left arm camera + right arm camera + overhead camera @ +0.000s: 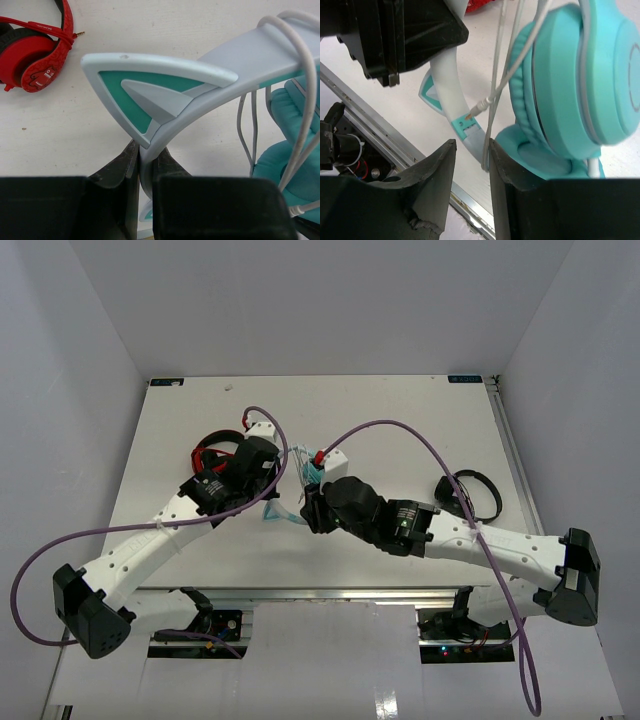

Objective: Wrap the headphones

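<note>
Left fingers (pixel 146 155) are clamping the headphones (pixel 200 85) band, right fingers (pixel 471 145) can't tell; slack cord (pixel 493 90) beside them is risking slipping loose.

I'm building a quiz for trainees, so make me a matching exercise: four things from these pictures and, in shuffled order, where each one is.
1. teal headphones' band
2. white cord
3. red headphones
4. black headphones

A. lying on the table's right side
B. draped over the band
C. clamped in the left end effector
D. lying on the table's left side

Pairs: 1-C, 2-B, 3-D, 4-A
</note>
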